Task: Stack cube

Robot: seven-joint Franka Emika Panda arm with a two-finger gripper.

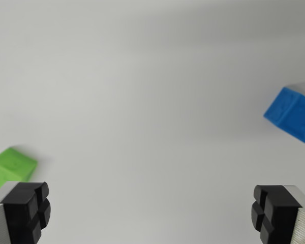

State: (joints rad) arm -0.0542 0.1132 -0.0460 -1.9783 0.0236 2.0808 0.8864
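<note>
Two cubes sit on the white desk: green cube just past my left finger, blue cube farther beyond my right. My gripper is spread wide, holding nothing, bare desk between.

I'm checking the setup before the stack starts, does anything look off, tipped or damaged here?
Nothing stands out. The green cube lies at the wrist view's left edge and the blue cube at the right edge, far apart on a plain white surface, both partly cut off by the frame. The gripper is open and holds nothing.
</note>
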